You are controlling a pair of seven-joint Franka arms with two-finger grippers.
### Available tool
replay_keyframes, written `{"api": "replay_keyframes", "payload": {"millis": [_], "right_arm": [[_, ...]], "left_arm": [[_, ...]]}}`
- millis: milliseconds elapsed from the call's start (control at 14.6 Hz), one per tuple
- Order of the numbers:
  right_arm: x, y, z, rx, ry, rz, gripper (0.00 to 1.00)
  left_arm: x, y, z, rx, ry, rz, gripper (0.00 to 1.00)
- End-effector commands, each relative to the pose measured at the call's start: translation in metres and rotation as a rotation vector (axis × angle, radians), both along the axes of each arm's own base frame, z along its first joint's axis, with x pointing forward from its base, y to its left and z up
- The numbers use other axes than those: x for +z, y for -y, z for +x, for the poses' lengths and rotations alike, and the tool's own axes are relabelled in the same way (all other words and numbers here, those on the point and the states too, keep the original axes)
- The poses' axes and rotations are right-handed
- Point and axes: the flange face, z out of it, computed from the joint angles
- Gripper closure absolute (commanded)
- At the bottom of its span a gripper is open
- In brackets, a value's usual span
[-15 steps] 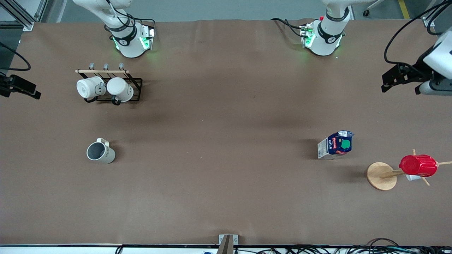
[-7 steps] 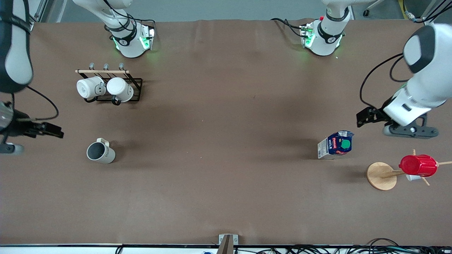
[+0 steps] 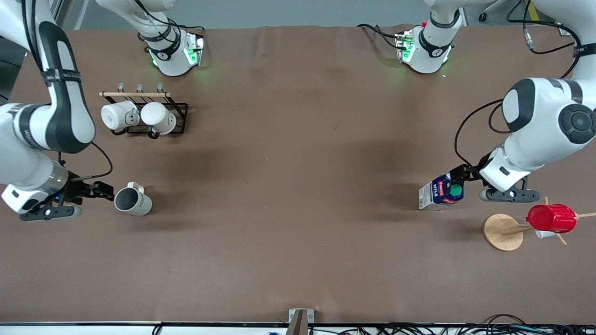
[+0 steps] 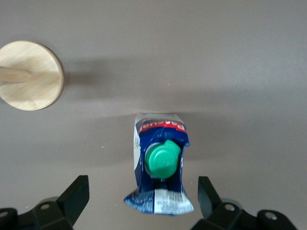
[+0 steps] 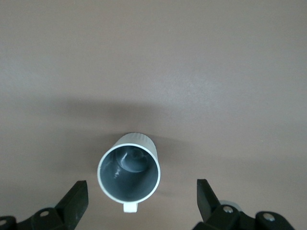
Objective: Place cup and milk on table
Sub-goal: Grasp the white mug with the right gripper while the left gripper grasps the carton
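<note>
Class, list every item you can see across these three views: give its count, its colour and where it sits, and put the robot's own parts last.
Cream-white ceramic mug: one, grey inside, on the brown table, toward the right arm's end.
Dark-blue milk carton: one, green cap, toward the left arm's end.
Bright white mugs: two, on a black wire rack with a wooden bar, farther from the front camera than the cream mug.
Red ribbed cup: one, on a wooden peg stand, beside the carton.
Right gripper: open, beside the cream mug.
Left gripper: open, at the carton.
</note>
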Motion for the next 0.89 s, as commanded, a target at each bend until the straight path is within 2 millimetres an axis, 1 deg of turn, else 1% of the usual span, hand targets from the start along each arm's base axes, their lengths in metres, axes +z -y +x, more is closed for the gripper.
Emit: {"api": "replay_keyframes", "payload": {"millis": [0,68,205,274,479,547,615,684,821], "right_arm": [[-0.021,0.003,-0.013,0.039,0.017,-0.019,0.00],[-0.035,0.003,-0.014,0.041,0.011,-0.020,0.00],[-0.052,0.003,-0.017,0.041,0.004,-0.019,0.00],[-0.056,0.003,-0.017,0.044,0.000,-0.020,0.00],[-0.077,0.007,-0.017,0.054,-0.001,-0.036,0.00],[-0.085,0.009,-0.023,0.051,-0.004,-0.037,0.00],[-0.087,0.008,-0.024,0.055,0.004,-0.037,0.00],[-0.089,0.008,-0.024,0.056,0.007,-0.038,0.00],[-0.095,0.009,-0.024,0.055,0.001,-0.037,0.01]], "left_arm": [[-0.008,0.013,0.004,0.020,0.014,-0.011,0.00],[-0.014,0.019,0.006,0.022,0.013,-0.016,0.00],[-0.027,0.020,0.007,0.036,0.003,-0.018,0.02],[-0.029,0.019,0.007,0.036,0.000,-0.016,0.05],[-0.033,0.020,0.006,0.035,-0.007,-0.016,0.13],[-0.037,0.020,0.006,0.035,-0.013,-0.016,0.15],[-0.040,0.020,0.007,0.035,-0.018,-0.017,0.19],[-0.043,0.019,0.007,0.036,-0.024,-0.017,0.24],[-0.043,0.019,0.006,0.038,-0.029,-0.016,0.36]]}}
